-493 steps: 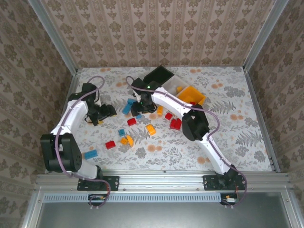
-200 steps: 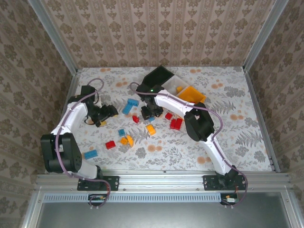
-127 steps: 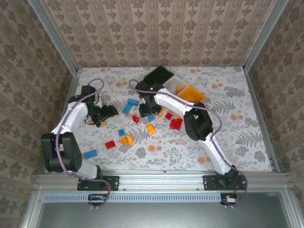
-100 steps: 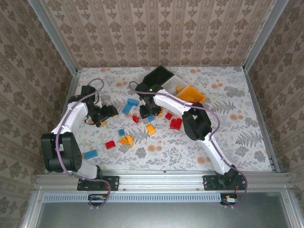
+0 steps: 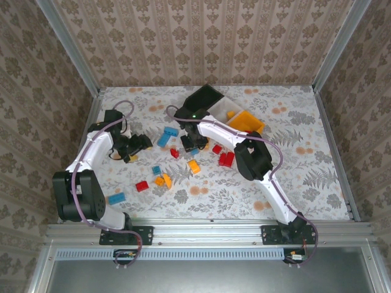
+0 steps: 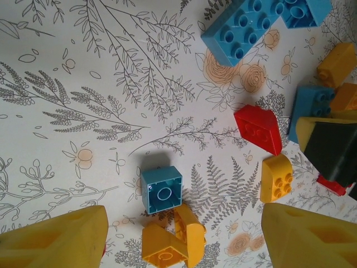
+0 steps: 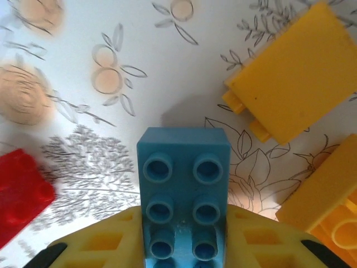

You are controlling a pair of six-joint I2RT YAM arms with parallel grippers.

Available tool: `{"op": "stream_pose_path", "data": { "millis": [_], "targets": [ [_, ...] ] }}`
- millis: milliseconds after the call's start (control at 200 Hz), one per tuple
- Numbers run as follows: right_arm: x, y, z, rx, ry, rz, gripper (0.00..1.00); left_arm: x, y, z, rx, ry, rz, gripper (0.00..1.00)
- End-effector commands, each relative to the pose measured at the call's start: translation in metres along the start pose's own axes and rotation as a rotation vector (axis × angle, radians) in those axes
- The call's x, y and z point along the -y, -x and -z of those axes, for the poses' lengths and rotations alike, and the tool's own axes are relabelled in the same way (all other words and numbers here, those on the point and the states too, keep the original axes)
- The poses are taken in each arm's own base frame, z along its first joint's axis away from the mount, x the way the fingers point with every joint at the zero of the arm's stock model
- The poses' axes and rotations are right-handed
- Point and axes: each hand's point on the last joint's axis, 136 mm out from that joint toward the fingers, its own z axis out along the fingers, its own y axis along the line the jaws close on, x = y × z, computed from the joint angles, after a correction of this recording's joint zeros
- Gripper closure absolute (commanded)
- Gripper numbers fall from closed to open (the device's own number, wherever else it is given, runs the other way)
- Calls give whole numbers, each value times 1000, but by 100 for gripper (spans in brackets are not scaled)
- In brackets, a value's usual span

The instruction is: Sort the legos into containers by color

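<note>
In the right wrist view a light blue two-by-four brick [image 7: 184, 184] sits studs-up between my yellow fingers [image 7: 95, 245]. My right gripper [image 7: 184, 248] is shut on it, low over the floral cloth, and stands mid-table in the top view [image 5: 190, 144]. My left gripper [image 5: 138, 144] is open, with its fingers [image 6: 56, 240] wide apart. Between them lie a small upturned blue brick [image 6: 162, 188] and two orange bricks [image 6: 173, 243]. The black bin [image 5: 204, 96], white bin [image 5: 221, 108] and orange bin [image 5: 246, 122] stand in a row at the back.
Near the held brick lie orange bricks [image 7: 295, 84] and a red one [image 7: 22, 190]. Loose on the cloth are a large blue brick [image 6: 245, 28], a red brick [image 6: 258, 128], an orange brick [image 6: 277, 177], red bricks [image 5: 225, 159] and a blue brick [image 5: 116, 198] near the left arm's base.
My right gripper has shifted a little to the right, among the middle bricks, and a red brick beside it has been nudged. The left arm has hardly moved.
</note>
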Motion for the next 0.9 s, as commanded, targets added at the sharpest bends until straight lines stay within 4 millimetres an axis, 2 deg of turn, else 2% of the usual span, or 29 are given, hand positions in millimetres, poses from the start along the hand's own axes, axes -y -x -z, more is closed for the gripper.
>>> {"op": "stream_pose_path", "data": {
  "millis": [0,55,160,240,300,415,500,730,765,845,895],
  "targets": [
    [-5,44,85,189,172,-118,68,5,2,2,1,-21,9,26],
    [2,60,104,230,257,-207,68,6,3,3,3,-24,8,26],
    [27,94,131,317,404,-391,68,10,2,2,2,-35,8,26],
    [49,121,144,391,482,-503,68,14,1,1,1,-42,8,26],
    [64,139,147,428,528,-585,68,16,-1,-1,-3,-43,8,26],
    [85,166,142,485,576,-698,68,19,-5,-3,-14,-38,5,26],
    [92,181,134,500,581,-718,67,20,-7,-4,-19,-33,4,26],
    [103,202,105,508,564,-761,61,19,-13,-3,-30,-18,1,26],
    [104,204,103,511,563,-767,58,18,-14,-3,-33,-13,1,26],
    [107,208,100,524,563,-775,45,16,-15,-2,-35,-5,-2,26],
    [110,211,101,535,563,-779,40,16,-15,-2,-33,-4,-3,26]
  ]
}}
